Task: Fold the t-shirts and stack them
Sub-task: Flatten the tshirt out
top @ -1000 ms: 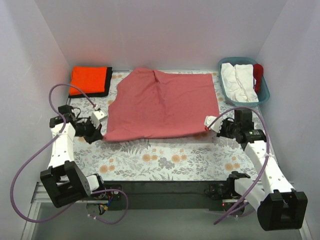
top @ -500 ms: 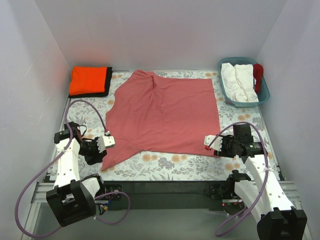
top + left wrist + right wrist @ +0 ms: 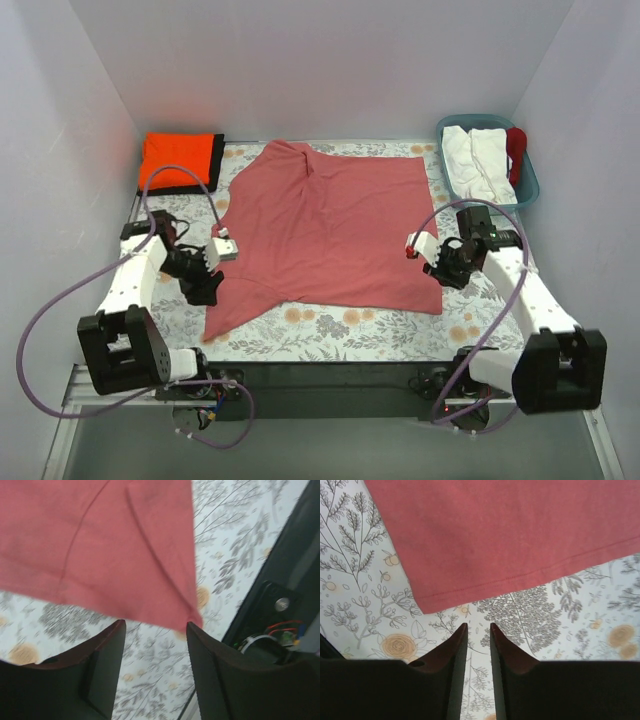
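The dusty rose-red t-shirt [image 3: 330, 225] lies spread flat in the middle of the table. Its near-left corner [image 3: 192, 617] shows just past my left gripper's fingertips. My left gripper [image 3: 210, 292] [image 3: 155, 625] hovers over that left edge, open and empty. My right gripper [image 3: 446, 272] [image 3: 478, 626] hangs just off the shirt's near-right hem corner [image 3: 427, 605]; its jaws stand a narrow gap apart with nothing between them. The orange t-shirt [image 3: 178, 158] sits folded at the far left on top of the black t-shirt [image 3: 216, 165].
A teal basket [image 3: 528, 185] at the far right holds white cloths [image 3: 475, 160] and a red one [image 3: 516, 150]. The flowered tablecloth [image 3: 340, 325] ends at a black front rail [image 3: 272, 605]. White walls close in the sides and back.
Both grippers dragged the shirt's near edge toward the front, let go of it and opened. Both have since drawn back from the front edge; the right jaws have narrowed again.
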Available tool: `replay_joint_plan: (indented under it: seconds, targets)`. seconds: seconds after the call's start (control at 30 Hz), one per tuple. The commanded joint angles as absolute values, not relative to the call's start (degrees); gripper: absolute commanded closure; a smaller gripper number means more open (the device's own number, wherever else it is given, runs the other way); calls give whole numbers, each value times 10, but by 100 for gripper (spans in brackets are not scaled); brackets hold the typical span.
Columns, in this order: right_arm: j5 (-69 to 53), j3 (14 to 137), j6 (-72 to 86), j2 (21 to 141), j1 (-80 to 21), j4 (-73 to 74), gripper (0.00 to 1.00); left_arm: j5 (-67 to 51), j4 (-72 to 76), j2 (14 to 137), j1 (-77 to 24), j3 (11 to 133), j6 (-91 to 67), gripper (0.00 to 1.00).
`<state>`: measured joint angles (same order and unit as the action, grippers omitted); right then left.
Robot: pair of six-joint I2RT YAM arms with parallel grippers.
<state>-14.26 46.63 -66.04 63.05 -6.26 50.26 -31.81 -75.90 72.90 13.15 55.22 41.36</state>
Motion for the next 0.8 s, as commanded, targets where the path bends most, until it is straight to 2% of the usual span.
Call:
replay_joint_plan:
  seconds: [0.0, 0.17, 0.23, 0.47, 0.77]
  targets:
    - [-169, 518, -571, 712, -65, 545, 71, -354, -730, 758, 49, 563, 280, 48]
    - [-172, 540, -513, 766, -65, 544, 71, -330, -587, 790, -88, 542, 78, 47]
    - [-170, 544, -503, 786, -66, 547, 71, -319, -563, 825, -120, 541, 47, 45]
    - [-166, 542, -502, 795, -65, 547, 72, -280, -502, 910, -171, 560, -36, 42]
    - [-171, 533, -506, 791, -65, 548, 72, -222, -479, 922, -195, 568, -54, 42]
